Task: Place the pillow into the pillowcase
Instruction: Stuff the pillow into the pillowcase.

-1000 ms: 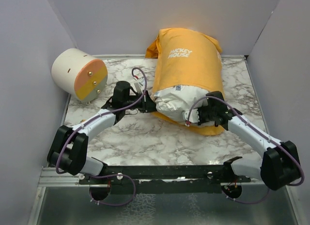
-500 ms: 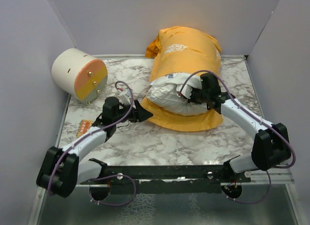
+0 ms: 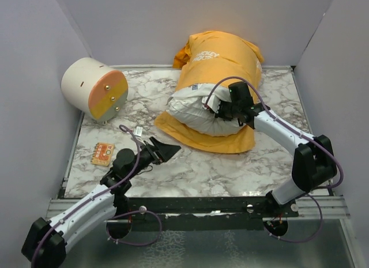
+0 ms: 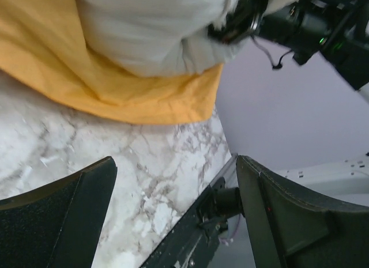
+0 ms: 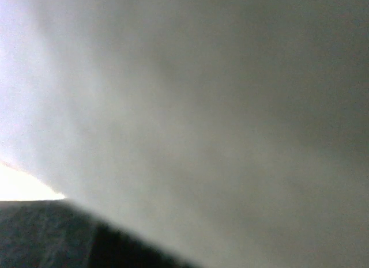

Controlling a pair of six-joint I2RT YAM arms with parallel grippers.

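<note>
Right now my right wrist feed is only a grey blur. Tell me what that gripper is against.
Observer: The right gripper is pushed against the exposed white end of the pillow.
Operator: Give me how far in it is.
Observer: The far part is covered by the pillowcase; the near end sticks out over the case's lower flap.
Operator: Report the other arm.
Observer: The left gripper is open, clear of the fabric, over the marble table.

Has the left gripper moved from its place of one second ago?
Yes. Clear of the cream-and-orange cylinder, the left gripper drew back toward the near edge of the marble table, away from the plump white pillow; jaws open.
</note>
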